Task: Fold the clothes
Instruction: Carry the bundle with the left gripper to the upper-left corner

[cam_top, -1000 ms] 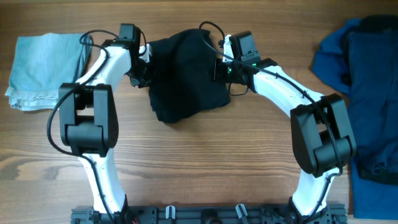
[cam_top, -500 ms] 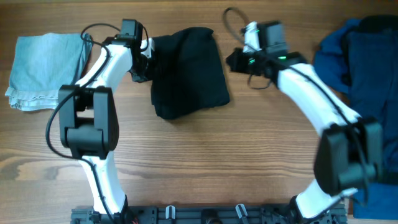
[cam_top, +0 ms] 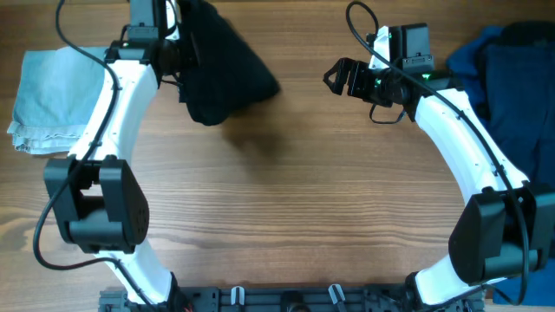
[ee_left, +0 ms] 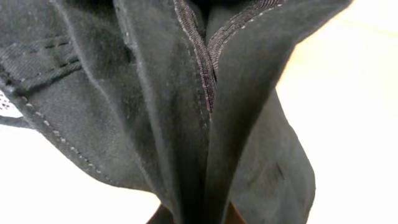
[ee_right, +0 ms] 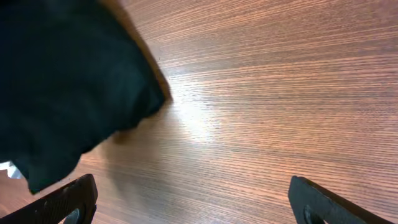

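Observation:
A black garment (cam_top: 221, 69) hangs bunched from my left gripper (cam_top: 179, 54), lifted off the wood near the table's far edge. In the left wrist view its folds and seams (ee_left: 199, 112) fill the middle of the frame and hide the fingers, which are shut on the cloth. My right gripper (cam_top: 341, 78) stands open to the right of the garment and apart from it. In the right wrist view its fingertips (ee_right: 68, 199) spread wide over bare wood, with the garment's edge (ee_right: 62, 81) at the upper left.
A folded light blue cloth (cam_top: 52, 95) lies at the far left. A pile of dark blue clothes (cam_top: 512, 130) covers the right edge, behind my right arm. The wooden table (cam_top: 286, 199) spans the middle and front.
My right gripper let go of the black garment, opened wide and drew away to the right. My left gripper shut on the garment and lifted it up and to the left.

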